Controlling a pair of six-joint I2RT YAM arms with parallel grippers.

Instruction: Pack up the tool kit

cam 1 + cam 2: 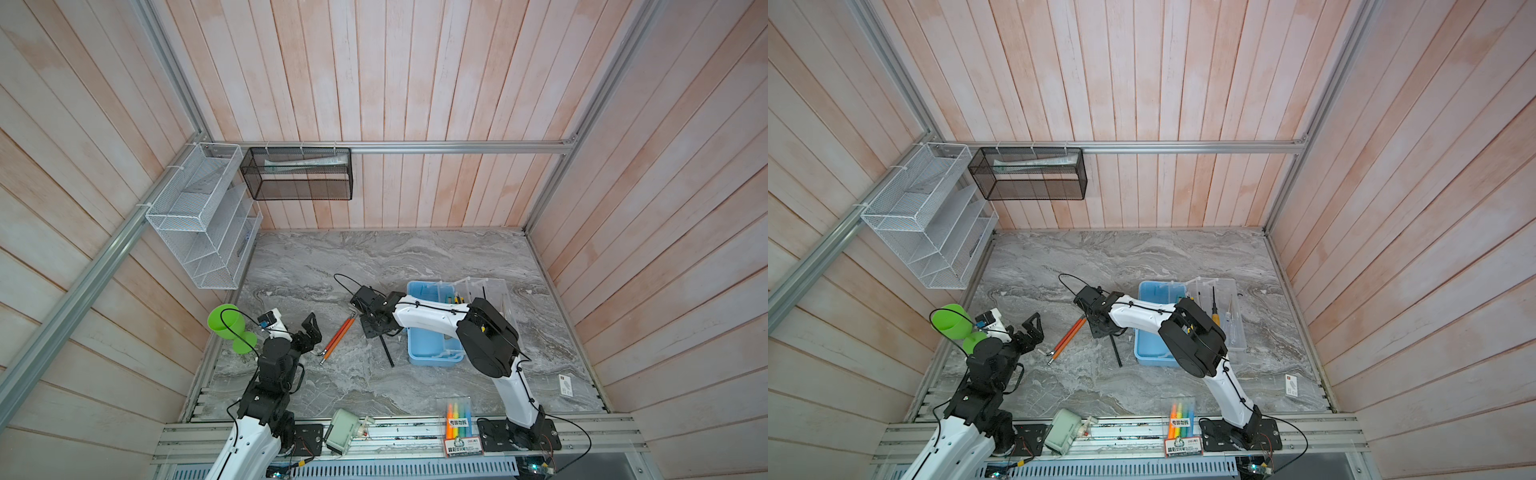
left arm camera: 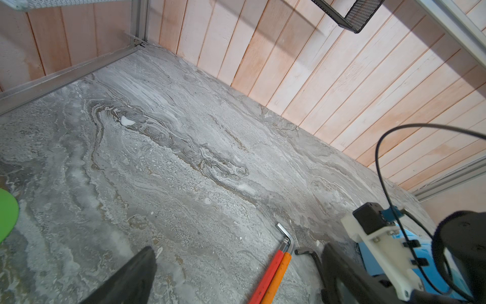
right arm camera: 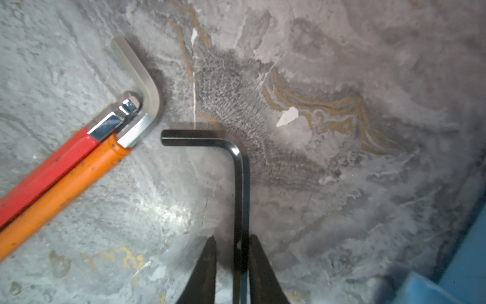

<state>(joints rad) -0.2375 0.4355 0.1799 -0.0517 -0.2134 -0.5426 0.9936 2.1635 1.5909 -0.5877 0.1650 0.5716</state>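
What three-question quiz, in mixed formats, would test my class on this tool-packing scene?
1. True or false: the blue case lies with its clear lid swung open.
2. Which item do the right hand's fingers straddle? A: the red-sleeved hex key. B: the black hex key. C: the highlighter pack.
3. Fill the gap: the left hand is ____ and holds nothing.

Key: 1 true; 2 B; 3 open.
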